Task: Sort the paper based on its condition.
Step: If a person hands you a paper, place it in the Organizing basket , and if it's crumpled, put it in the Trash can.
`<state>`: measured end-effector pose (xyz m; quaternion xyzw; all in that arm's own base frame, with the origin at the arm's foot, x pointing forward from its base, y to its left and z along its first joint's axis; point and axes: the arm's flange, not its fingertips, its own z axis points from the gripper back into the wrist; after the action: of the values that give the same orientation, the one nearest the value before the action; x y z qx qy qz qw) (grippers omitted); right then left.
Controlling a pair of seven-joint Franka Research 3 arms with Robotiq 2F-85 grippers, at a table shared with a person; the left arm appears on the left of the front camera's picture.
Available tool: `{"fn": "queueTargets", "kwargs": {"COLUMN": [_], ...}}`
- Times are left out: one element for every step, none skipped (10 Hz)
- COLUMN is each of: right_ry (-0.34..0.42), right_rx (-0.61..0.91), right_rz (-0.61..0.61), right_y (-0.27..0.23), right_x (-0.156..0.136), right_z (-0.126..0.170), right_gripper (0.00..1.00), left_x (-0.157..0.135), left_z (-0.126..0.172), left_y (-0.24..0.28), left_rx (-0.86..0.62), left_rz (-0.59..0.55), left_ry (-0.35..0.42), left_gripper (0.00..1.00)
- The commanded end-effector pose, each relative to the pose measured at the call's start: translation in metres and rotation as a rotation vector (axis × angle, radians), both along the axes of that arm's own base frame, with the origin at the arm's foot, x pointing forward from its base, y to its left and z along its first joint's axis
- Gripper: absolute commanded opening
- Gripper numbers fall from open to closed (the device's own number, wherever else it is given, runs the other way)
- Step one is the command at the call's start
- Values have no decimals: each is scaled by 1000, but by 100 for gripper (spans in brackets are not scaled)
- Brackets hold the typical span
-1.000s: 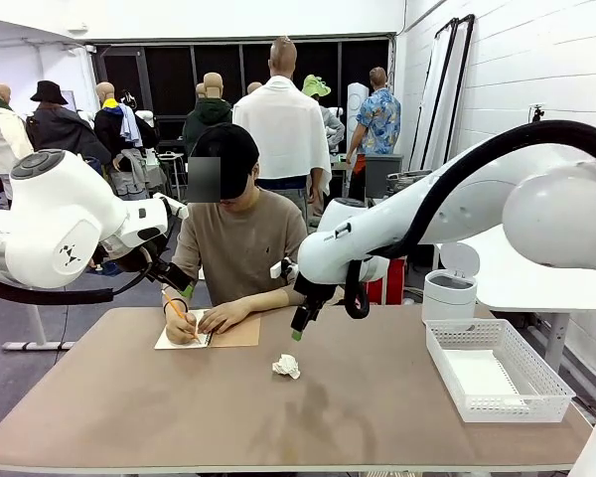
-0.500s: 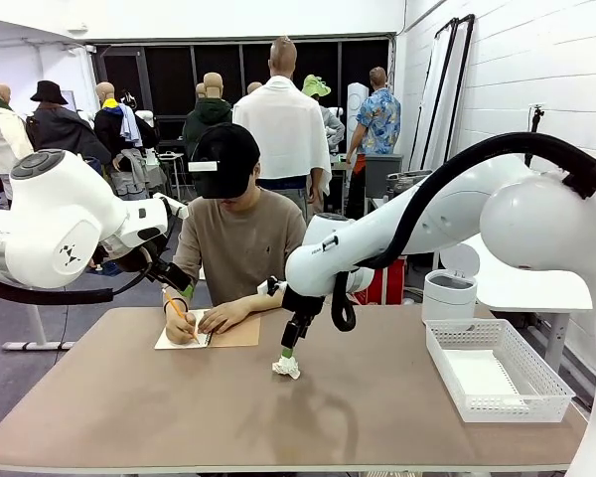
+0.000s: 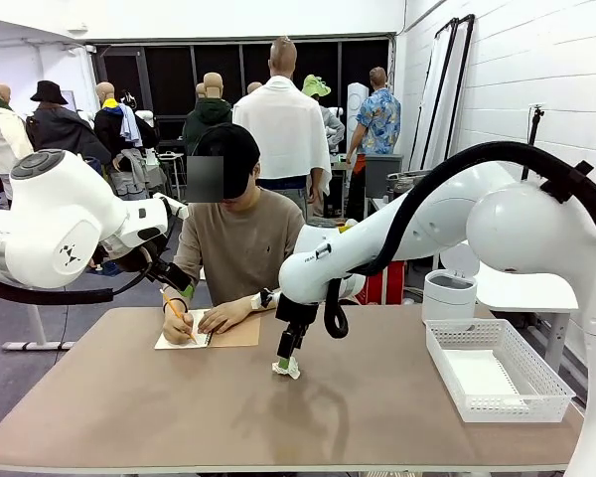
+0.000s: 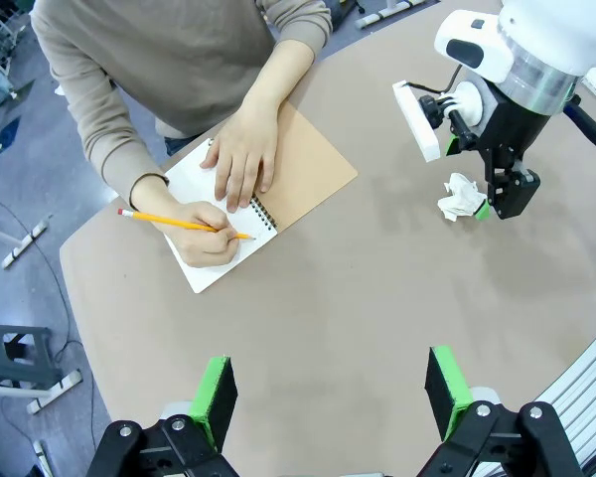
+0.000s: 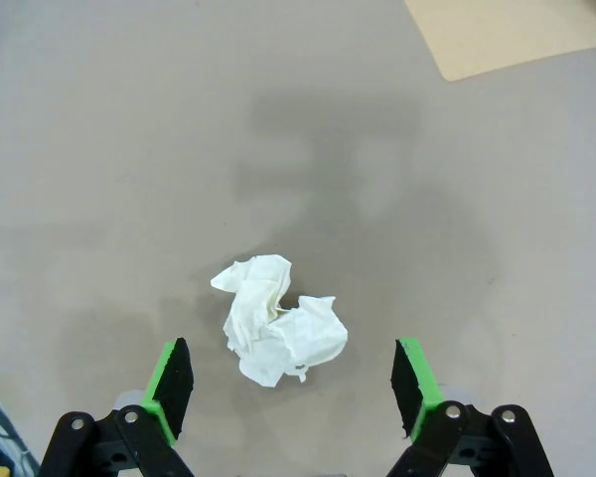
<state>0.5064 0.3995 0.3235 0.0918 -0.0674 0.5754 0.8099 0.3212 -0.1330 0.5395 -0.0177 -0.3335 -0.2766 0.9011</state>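
Note:
A crumpled ball of white paper (image 5: 278,333) lies on the brown table (image 3: 179,417) near its middle. My right gripper (image 5: 290,388) is open and low over it, one green pad on each side of the ball and the ball just ahead of the fingertips. From the front, the gripper (image 3: 284,362) points down at the paper (image 3: 292,371). My left gripper (image 4: 330,397) is open and empty, high above the table's left part. From there I see the paper ball (image 4: 459,196) beside the right gripper (image 4: 502,202).
A person at the far side writes with a yellow pencil (image 4: 184,223) in a spiral notebook (image 4: 308,174) with a tan cover. A white mesh basket (image 3: 536,399) stands at the table's right end. A small white bin (image 3: 448,294) stands behind it.
My right arm has swung left and come down from above the table. Its open fingers now stand around the crumpled paper. The left arm has not moved.

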Motion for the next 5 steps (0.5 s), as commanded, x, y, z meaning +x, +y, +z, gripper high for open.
{"fn": "queueTargets", "kwargs": {"right_ry": [16, 25, 31, 39, 40], "right_rx": [-29, -28, -35, -40, -48], "right_rz": [14, 21, 24, 28, 28], "right_y": [8, 9, 11, 13, 15], "right_x": [6, 6, 6, 6, 6], "right_z": [-2, -4, -6, -9, -12], "right_gripper": [100, 100, 100, 100, 100], "left_x": [0, 0, 0, 0, 0], "left_z": [0, 0, 0, 0, 0], "left_y": [1, 1, 1, 1, 1], "left_rx": [-4, -4, -4, -4, -4], "left_rz": [2, 2, 2, 2, 2], "left_ry": [1, 1, 1, 1, 1], "left_gripper": [100, 100, 100, 100, 100]}}
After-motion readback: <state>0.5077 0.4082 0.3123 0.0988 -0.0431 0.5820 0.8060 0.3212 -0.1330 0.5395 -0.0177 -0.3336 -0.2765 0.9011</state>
